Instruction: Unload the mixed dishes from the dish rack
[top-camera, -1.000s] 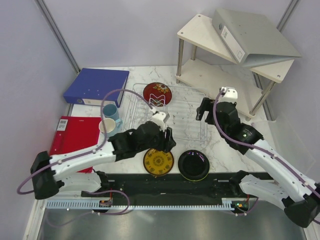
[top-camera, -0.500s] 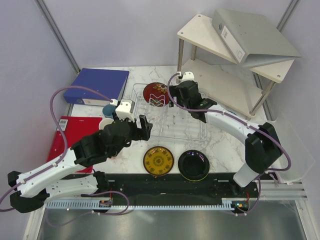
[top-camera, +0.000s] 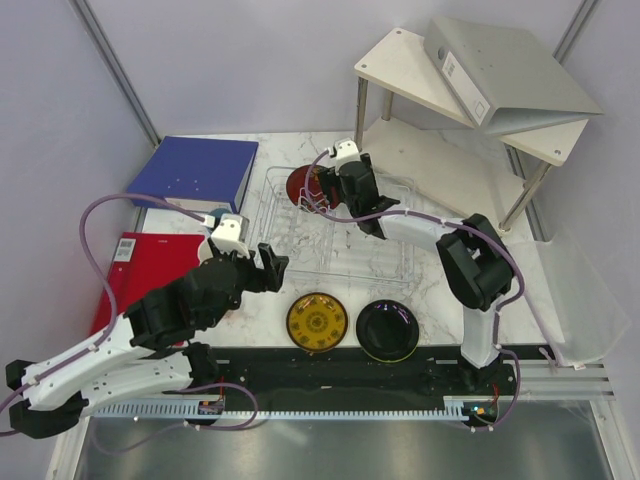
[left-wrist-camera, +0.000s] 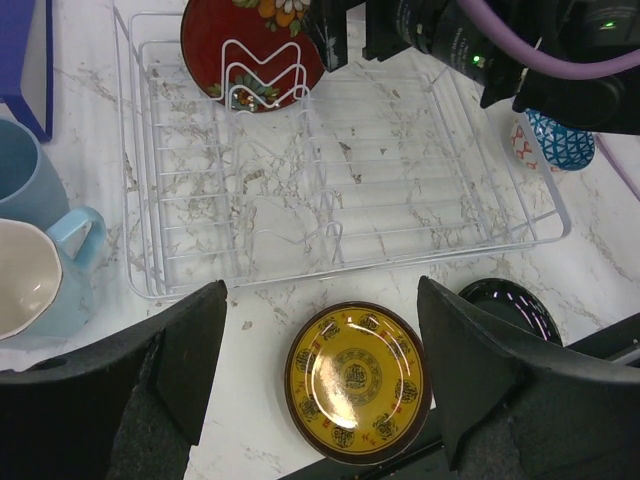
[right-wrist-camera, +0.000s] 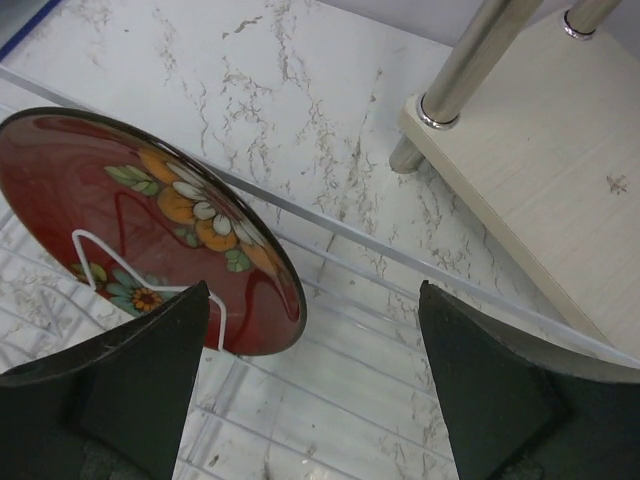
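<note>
- Top view: the left gripper (top-camera: 268, 266) hangs over the marble table (top-camera: 435, 300) just left of the rack (top-camera: 370, 250), jaws apart.
- Its arm hides the mugs.
- The right gripper (top-camera: 322, 190) reaches over the rack's far end, at the red plate (top-camera: 303, 184). Its jaws are hard to make out from here.
- A yellow plate (top-camera: 317, 323) and a black plate (top-camera: 388, 330) lie flat side by side in front of the rack.
- A blue binder (top-camera: 190, 172) and a red binder (top-camera: 150, 270) lie at left. A grey binder (top-camera: 505, 70) sits on the white shelf (top-camera: 400, 60) at back right.
- The binder labels are too small to read. Plain pale walls close the scene.
- Left wrist: the left gripper (left-wrist-camera: 320, 300) gapes wide and empty above the yellow plate (left-wrist-camera: 355, 380).
- One finger cuts off the black plate (left-wrist-camera: 510, 310).
- The red plate (left-wrist-camera: 250, 50) stands upright in the far left corner of the rack (left-wrist-camera: 400, 200), its top out of frame.
- The mugs (left-wrist-camera: 25, 200) sit outside the rack, cropped by the left edge.
- A blue dish (left-wrist-camera: 555, 140) shows half hidden behind the right arm.
- Right wrist: the right gripper (right-wrist-camera: 315, 300) is spread wide, holding nothing.
- The red plate (right-wrist-camera: 150, 220) leans in its wire holder just beside one finger. Contact cannot be judged.
- The shelf (right-wrist-camera: 540, 180) fills the upper right.
</note>
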